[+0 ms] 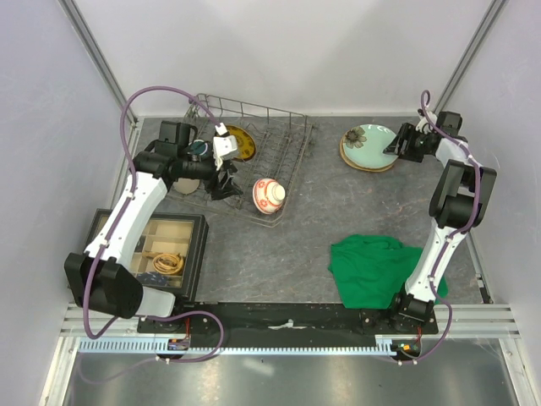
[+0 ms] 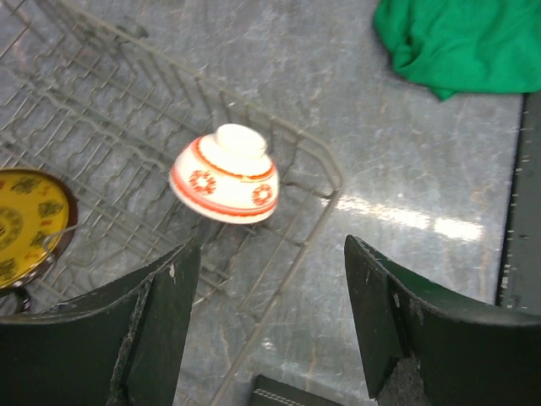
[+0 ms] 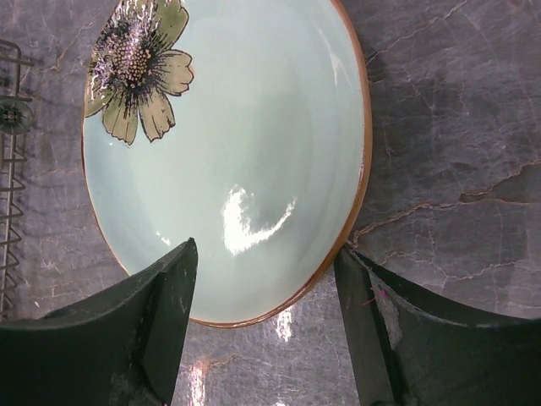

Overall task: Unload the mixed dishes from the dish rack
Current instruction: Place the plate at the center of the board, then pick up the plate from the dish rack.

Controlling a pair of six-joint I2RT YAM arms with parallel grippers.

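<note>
The left wrist view shows the red-and-white bowl (image 2: 226, 176) foot-up in the dish rack (image 2: 325, 169) corner, at 12 o'clock from the left pincer (image 2: 270, 247), which is wide open and empty. The right pincer (image 3: 264, 251), equally open and holding nothing, hovers over the mint plate (image 3: 245, 152) on the grey surface (image 3: 448, 127). From above, a green cloth (image 1: 380, 271) lies at 4 o'clock of the rack, with bare surface between them.

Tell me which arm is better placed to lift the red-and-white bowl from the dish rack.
Left. The left gripper, open, hangs over the dish rack, close to the red-and-white bowl. The right gripper, also open, is across the table above the mint-green plate.
</note>
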